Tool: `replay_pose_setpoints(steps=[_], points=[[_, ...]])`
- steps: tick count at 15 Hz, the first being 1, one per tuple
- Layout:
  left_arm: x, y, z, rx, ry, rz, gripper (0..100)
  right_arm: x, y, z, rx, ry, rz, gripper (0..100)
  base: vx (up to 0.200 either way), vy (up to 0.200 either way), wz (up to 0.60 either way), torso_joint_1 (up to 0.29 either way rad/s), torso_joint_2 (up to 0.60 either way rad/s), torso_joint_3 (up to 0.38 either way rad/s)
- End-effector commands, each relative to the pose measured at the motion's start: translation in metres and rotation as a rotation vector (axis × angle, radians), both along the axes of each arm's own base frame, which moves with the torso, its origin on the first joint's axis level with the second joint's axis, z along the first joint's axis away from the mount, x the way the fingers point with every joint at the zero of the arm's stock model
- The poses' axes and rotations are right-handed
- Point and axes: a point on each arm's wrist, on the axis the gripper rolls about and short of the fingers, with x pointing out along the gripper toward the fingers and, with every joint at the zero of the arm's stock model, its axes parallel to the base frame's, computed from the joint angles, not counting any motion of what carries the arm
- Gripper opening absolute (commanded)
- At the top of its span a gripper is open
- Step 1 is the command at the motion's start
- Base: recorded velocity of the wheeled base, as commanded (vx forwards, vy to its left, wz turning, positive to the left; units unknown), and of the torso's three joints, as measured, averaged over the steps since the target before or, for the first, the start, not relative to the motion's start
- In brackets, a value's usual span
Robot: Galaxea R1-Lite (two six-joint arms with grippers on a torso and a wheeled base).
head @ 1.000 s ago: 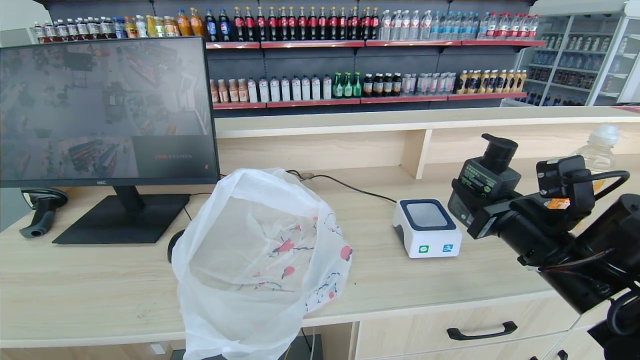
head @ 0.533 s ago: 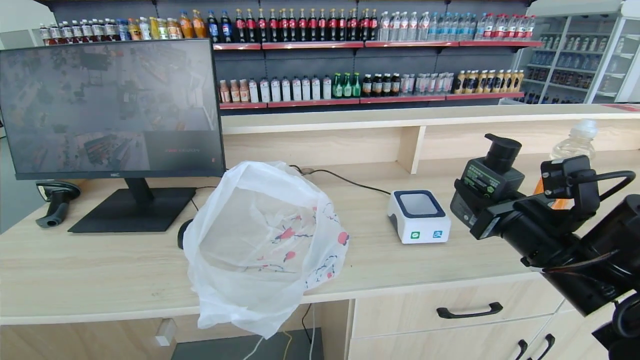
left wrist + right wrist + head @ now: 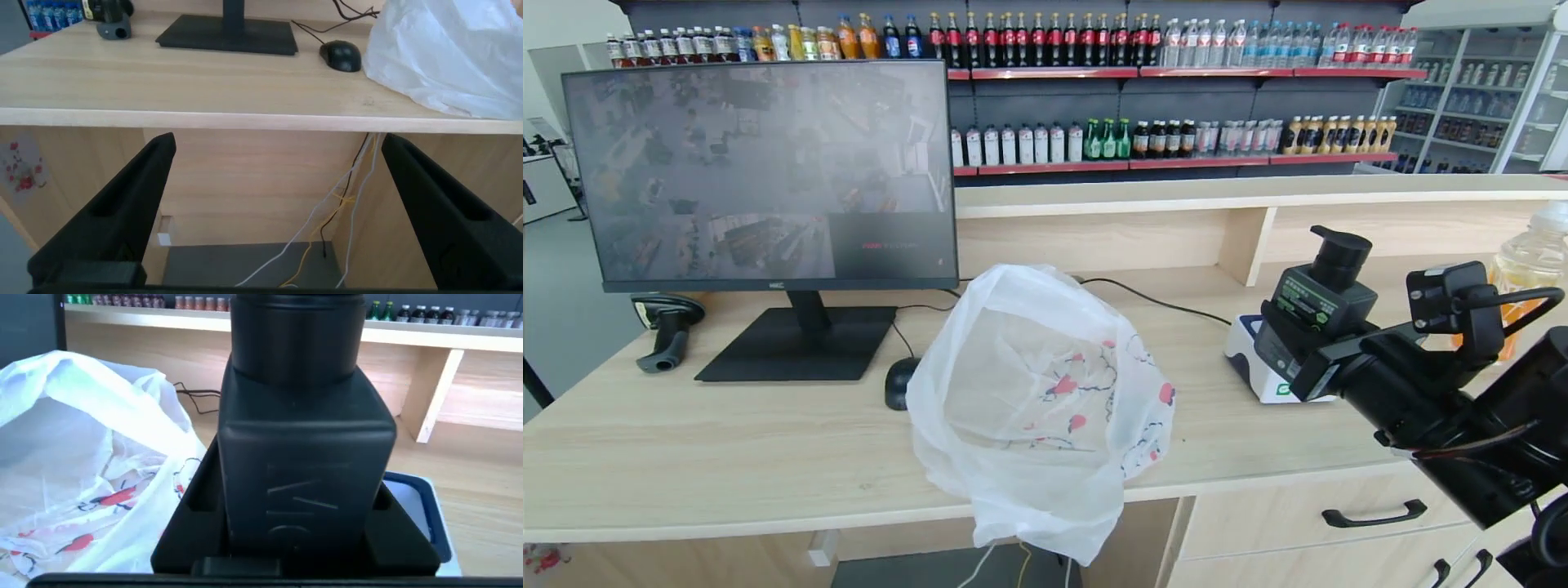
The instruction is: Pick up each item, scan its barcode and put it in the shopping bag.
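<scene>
A black bottle (image 3: 1321, 296) is clamped across its flat sides by the closed fingers of the right gripper (image 3: 1319, 363), near the scanner (image 3: 1252, 374), at 3 o'clock from the shopping bag (image 3: 1037, 392). Rigid and smooth, it is judged weighty. The left gripper (image 3: 274, 196) is held open.

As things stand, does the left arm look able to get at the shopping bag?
Probably yes. The left gripper sits open in front of the counter, slightly higher than its top, while the shopping bag rests on top. Its way looks free.
</scene>
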Motion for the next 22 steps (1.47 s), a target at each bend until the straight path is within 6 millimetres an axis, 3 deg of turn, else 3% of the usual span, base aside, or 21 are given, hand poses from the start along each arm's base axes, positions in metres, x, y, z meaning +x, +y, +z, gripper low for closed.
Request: replay_pose_setpoints(steps=[1,3,12,14,22], points=[[0.0,0.0,0.0,0.001,-0.001,0.001,100,-0.002,0.0,0.001,0.001,-0.005,0.001,0,0.0,0.0,0.0,0.0,0.0,0.0],[0.0,0.0,0.0,0.001,-0.001,0.001,100,-0.002,0.0,0.002,0.001,-0.01,0.001,0,0.0,0.0,0.0,0.0,0.0,0.0],[0.0,0.0,0.0,0.001,-0.001,0.001,100,-0.001,0.005,0.0,-0.002,-0.002,0.019,0,0.0,0.0,0.6,0.001,0.01,0.002],[0.0,0.0,0.0,0.001,-0.001,0.001,100,-0.001,0.007,0.001,-0.001,-0.005,0.027,0,0.0,0.0,0.0,0.0,0.0,0.0],[0.0,0.0,0.0,-0.001,-0.001,0.001,100,0.015,0.064,-0.043,-0.052,0.128,0.186,0,0.0,0.0,0.0,0.0,0.0,0.0]])
